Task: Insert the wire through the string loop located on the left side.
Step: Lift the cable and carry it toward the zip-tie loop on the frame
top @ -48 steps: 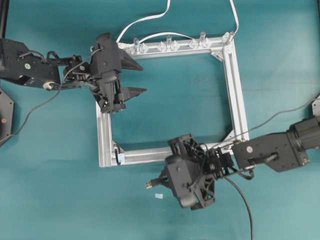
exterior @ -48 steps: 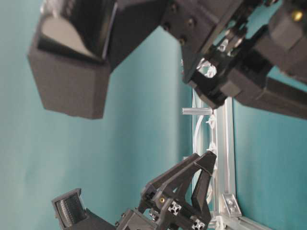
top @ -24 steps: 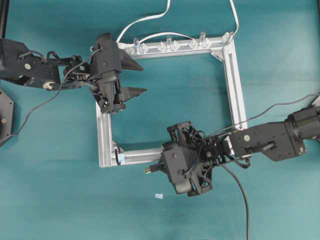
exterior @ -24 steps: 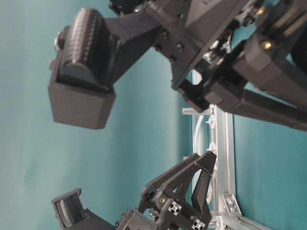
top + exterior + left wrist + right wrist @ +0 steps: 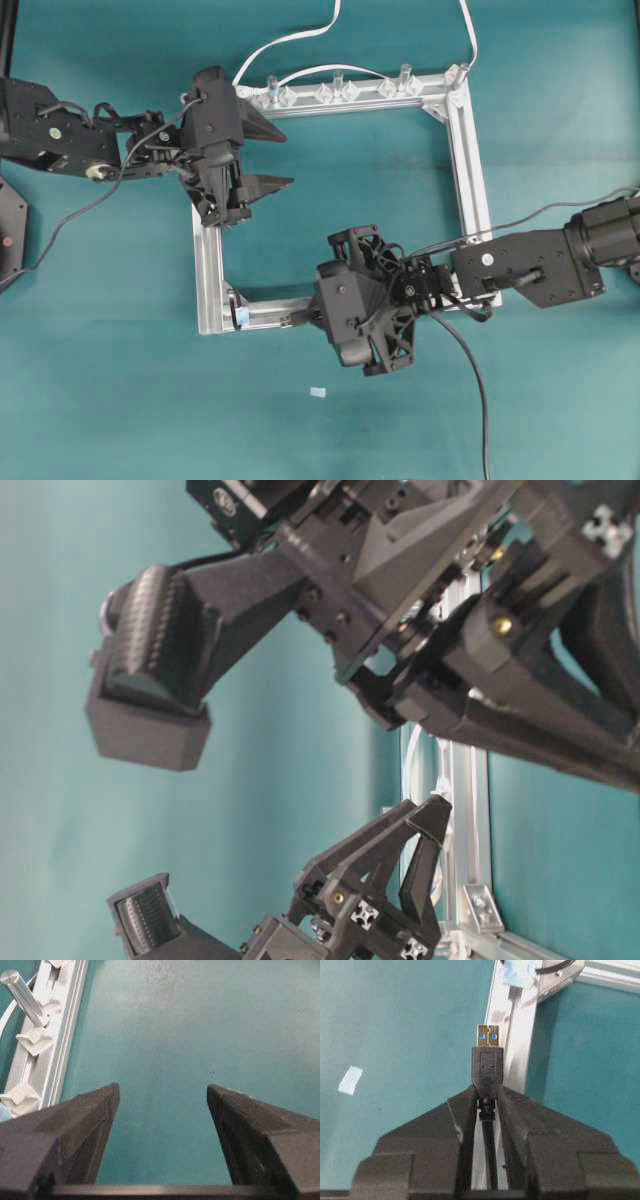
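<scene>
My right gripper (image 5: 303, 318) (image 5: 487, 1091) is shut on the wire's black plug (image 5: 488, 1065), whose metal tip (image 5: 488, 1037) sticks out ahead of the fingers over the frame's bottom rail (image 5: 265, 312). The wire (image 5: 478, 400) trails back behind the wrist toward the near edge. The string loop (image 5: 238, 308) (image 5: 555, 965), with its pale blue bit (image 5: 520, 971), sits at the frame's bottom-left corner, a short way ahead of the plug tip. My left gripper (image 5: 287, 158) (image 5: 162, 1090) hangs open with nothing between its fingers, over the teal surface inside the frame's upper-left corner.
The silver frame (image 5: 478, 180) is a square on the teal table. Clear clips (image 5: 335, 92) and short metal posts (image 5: 25, 997) line its top rail, with a white cable (image 5: 290, 40) behind. A small white scrap (image 5: 318, 392) lies below the bottom rail.
My right gripper has carried the plug left and up from below the frame onto the bottom rail, closer to the string loop. The left arm has not moved.
</scene>
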Controlling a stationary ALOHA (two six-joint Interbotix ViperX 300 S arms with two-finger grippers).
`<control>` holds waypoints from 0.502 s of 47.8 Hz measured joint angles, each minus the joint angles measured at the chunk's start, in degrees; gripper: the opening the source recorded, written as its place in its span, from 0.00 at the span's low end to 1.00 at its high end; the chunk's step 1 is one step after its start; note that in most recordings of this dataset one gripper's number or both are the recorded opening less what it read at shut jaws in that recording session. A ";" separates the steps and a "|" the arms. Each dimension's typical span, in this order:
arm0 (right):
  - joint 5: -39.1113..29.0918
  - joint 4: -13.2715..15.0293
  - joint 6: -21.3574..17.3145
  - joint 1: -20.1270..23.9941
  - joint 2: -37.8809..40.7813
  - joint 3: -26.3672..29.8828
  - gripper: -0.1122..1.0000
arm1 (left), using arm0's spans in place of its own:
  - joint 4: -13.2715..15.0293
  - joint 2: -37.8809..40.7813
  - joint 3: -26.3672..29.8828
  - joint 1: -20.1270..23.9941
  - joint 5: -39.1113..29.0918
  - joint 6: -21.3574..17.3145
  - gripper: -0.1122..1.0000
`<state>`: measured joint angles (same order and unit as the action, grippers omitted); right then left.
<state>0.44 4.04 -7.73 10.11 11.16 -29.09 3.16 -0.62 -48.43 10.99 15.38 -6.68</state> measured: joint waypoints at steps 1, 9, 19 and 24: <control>-0.09 0.00 0.00 -0.09 0.00 0.18 0.26 | 0.00 0.00 0.00 0.00 0.00 0.00 0.79; -0.09 -0.09 -0.18 -0.44 0.00 0.70 0.26 | 0.00 -0.09 0.00 0.00 0.18 0.00 0.79; -0.44 -0.79 -0.26 -1.32 0.00 0.79 0.26 | 0.00 -0.09 0.00 0.00 0.00 0.00 0.79; -0.79 -1.05 -1.05 -1.67 0.00 0.79 0.26 | 0.00 -0.09 0.00 0.00 0.00 0.00 0.79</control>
<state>-0.35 2.99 -8.79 8.44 11.16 -28.30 3.16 -0.70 -48.43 10.99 15.38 -6.68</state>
